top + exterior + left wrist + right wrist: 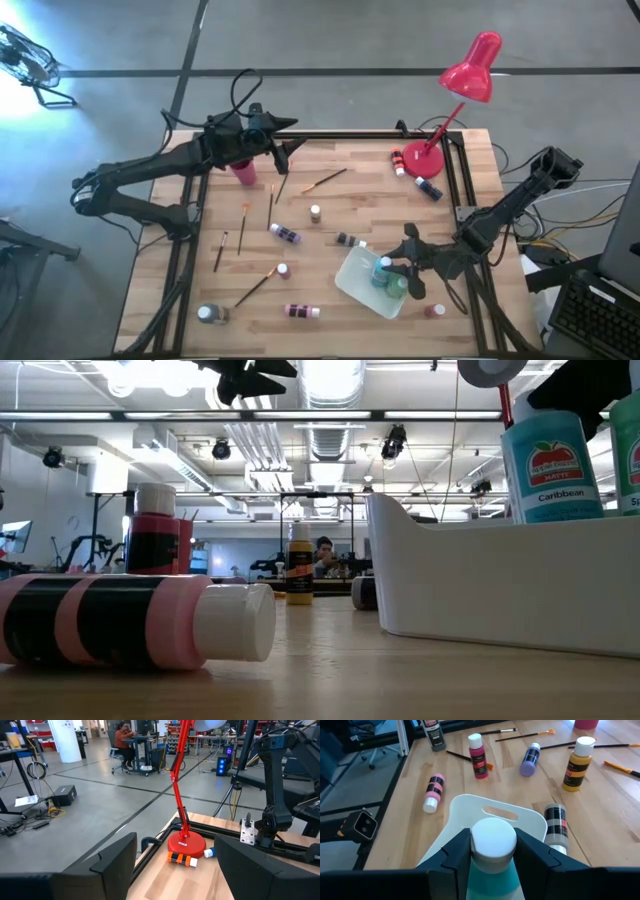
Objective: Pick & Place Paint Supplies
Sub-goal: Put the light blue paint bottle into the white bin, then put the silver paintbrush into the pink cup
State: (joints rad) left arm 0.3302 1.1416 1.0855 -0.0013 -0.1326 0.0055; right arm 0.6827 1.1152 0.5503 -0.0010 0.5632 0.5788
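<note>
So the right gripper (492, 851) is pinching the white cap of a teal paint bottle (492, 882), which sits directly below it inside the white bin (470, 807). If the fingers open unevenly, I'd guess it tips into the green bottle (397, 287) alongside. The left gripper (283, 140) hangs spread and empty. Only the low view shows the "Caribbean" label.

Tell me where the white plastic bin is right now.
In the high view, the white plastic bin sits near the table's front edge on the right side, under the right gripper, which holds a teal white-capped paint bottle over it.
</note>
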